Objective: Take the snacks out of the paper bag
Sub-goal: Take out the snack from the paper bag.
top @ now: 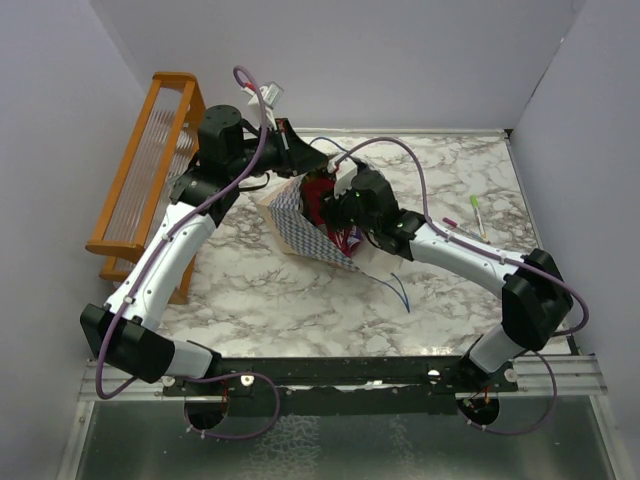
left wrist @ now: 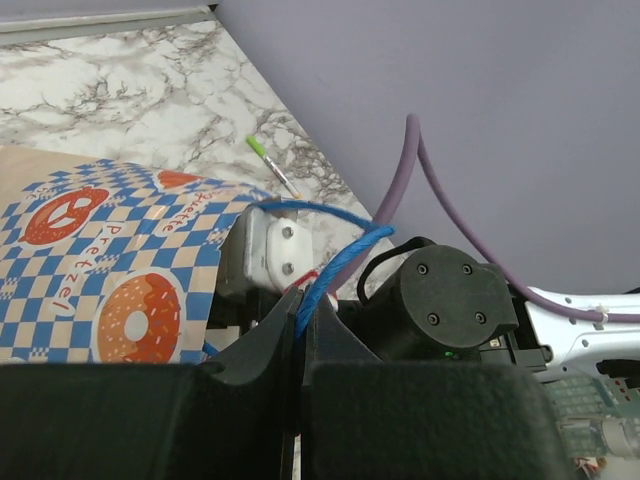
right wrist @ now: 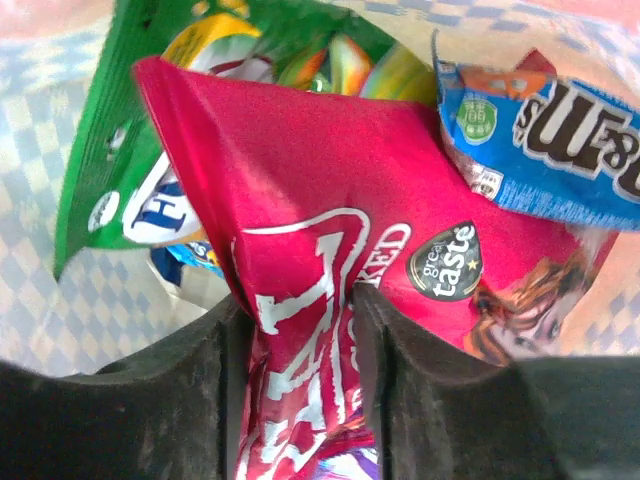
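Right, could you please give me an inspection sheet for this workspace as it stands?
Surface: marble-pattern table, with the bag at its centre.
Job's things: paper bag; pink-red packet, blue packet and green packet inside it.
Clutter: green pen towards the right wall.
Grippers: left gripper shut on the bag's blue cord handle; right gripper inside the bag, closing on the pink-red packet.
Cables: purple cable loops along each arm.
Surroundings: orange wooden rack at the left; plain walls.
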Controlling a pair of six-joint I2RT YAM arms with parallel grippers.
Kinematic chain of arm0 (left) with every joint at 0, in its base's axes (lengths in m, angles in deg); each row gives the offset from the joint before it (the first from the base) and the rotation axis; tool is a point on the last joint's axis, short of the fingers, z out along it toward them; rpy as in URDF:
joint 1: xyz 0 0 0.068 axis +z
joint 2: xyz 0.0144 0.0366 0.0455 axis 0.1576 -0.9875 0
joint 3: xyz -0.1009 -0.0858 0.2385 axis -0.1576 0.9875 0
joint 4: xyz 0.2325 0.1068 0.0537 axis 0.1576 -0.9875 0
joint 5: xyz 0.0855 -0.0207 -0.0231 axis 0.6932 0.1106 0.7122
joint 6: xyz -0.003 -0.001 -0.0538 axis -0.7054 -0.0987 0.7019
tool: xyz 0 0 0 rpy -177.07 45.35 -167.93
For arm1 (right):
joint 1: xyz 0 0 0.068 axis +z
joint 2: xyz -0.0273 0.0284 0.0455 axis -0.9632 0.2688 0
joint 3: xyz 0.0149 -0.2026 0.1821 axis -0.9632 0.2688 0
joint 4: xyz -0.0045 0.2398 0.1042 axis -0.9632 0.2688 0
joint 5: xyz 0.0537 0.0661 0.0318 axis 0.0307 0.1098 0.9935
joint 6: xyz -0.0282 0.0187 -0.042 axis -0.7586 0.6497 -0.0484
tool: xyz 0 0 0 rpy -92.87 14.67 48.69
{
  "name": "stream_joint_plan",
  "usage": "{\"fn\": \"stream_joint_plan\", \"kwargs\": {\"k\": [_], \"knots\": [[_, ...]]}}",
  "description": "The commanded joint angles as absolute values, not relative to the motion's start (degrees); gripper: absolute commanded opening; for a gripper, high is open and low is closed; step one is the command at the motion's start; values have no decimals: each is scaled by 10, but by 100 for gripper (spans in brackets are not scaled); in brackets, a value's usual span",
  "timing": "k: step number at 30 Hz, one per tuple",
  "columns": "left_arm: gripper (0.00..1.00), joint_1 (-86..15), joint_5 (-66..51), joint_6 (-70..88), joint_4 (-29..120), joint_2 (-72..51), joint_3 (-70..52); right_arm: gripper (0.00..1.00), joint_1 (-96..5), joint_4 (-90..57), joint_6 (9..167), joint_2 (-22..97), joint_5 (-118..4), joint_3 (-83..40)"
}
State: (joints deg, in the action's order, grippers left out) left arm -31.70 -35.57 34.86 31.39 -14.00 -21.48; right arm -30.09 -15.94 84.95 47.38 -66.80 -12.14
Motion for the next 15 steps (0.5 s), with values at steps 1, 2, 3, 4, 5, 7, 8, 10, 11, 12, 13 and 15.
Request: {"fn": "stream_joint_plan", "kwargs": {"k": [1, 2, 3, 4, 5, 7, 8, 10, 11, 12, 13, 15], "knots": [[0, -321, -342, 349, 296, -108, -228, 30, -298, -168, 855, 473, -726, -145], [0, -321, -337, 346, 293, -106, -228, 22, -298, -165, 858, 465, -730, -143], [0, -321, -333, 345, 290, -104, -227, 18, -298, -166, 860, 458, -731, -138], [0, -321, -330, 344, 288, -103, -226, 15, -298, -166, 862, 450, -732, -134], [0, -321, -327, 343, 288, -102, -226, 11, -298, -164, 865, 443, -733, -131], [0, -321, -323, 340, 285, -102, -226, 7, -298, -153, 870, 431, -731, -131], [0, -321, -319, 339, 283, -102, -226, 5, -298, -146, 873, 425, -728, -133], [0, -321, -309, 335, 276, -102, -226, 2, -298, -134, 881, 411, -722, -135], [0, -321, -300, 329, 270, -101, -224, 1, -298, -128, 890, 387, -694, -135], [0, -321, -296, 328, 269, -101, -222, 1, -298, -129, 895, 378, -680, -133], [0, -321, -291, 326, 268, -100, -221, 1, -298, -133, 896, 369, -663, -131], [0, -321, -283, 324, 265, -100, -222, 1, -298, -138, 900, 355, -647, -129]]}}
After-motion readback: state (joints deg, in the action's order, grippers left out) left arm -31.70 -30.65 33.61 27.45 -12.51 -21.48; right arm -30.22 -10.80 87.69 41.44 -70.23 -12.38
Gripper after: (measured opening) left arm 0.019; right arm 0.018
